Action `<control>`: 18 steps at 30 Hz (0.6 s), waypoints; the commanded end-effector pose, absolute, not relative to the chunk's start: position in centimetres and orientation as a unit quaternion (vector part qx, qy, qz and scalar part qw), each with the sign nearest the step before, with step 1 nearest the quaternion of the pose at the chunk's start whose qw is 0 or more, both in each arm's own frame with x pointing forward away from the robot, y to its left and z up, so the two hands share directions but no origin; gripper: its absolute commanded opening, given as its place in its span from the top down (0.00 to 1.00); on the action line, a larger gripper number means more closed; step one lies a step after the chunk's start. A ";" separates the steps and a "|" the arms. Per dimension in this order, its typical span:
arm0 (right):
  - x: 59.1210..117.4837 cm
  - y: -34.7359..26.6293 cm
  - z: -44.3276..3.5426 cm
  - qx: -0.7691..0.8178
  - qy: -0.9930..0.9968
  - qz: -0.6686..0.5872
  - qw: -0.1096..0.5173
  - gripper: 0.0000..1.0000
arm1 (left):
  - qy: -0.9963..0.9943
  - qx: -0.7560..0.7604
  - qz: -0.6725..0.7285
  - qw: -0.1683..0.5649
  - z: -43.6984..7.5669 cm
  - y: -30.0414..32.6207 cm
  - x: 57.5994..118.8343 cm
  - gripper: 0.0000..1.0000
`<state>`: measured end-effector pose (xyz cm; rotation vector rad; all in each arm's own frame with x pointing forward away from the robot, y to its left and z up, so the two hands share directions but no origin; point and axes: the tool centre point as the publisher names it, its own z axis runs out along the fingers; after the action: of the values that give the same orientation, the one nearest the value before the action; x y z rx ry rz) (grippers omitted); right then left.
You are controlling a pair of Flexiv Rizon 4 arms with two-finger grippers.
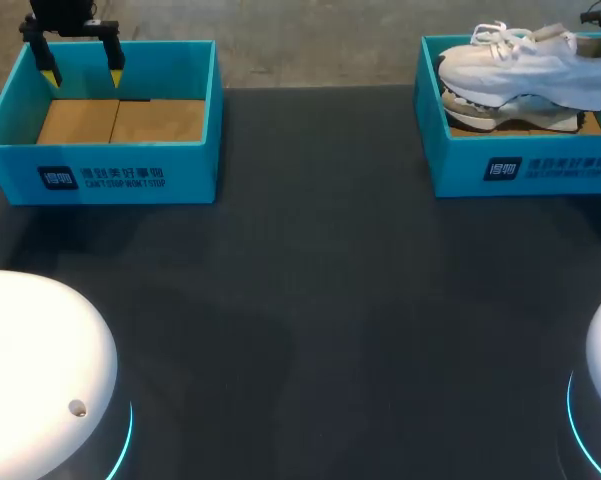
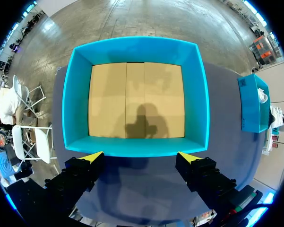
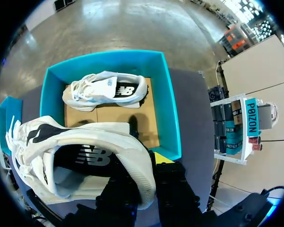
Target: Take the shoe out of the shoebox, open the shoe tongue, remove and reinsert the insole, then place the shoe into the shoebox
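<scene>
While left jaws gape empty over a shoebox (image 1: 195, 165), right jaws — half-hidden — grip the shoe (image 3: 92, 135).

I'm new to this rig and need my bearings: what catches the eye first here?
First, the white shoe, gripped at its heel by the right gripper and held above the right shoebox, where a second white shoe lies on the cardboard floor. Across the table, the left gripper hangs open over the far rim of the left shoebox, also teal.
</scene>
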<state>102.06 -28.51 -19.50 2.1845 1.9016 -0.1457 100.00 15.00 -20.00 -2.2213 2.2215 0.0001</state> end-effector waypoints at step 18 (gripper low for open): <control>91.9 -15.9 -17.4 0.740 0.649 -0.054 0.170 1.00 | 0.707 -0.707 0.000 0.000 -20.0 15.0 100.0 0.00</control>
<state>93.65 -17.58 -17.56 2.1496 1.8791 -0.1623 100.00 15.00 -20.01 -2.2215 2.2215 0.0000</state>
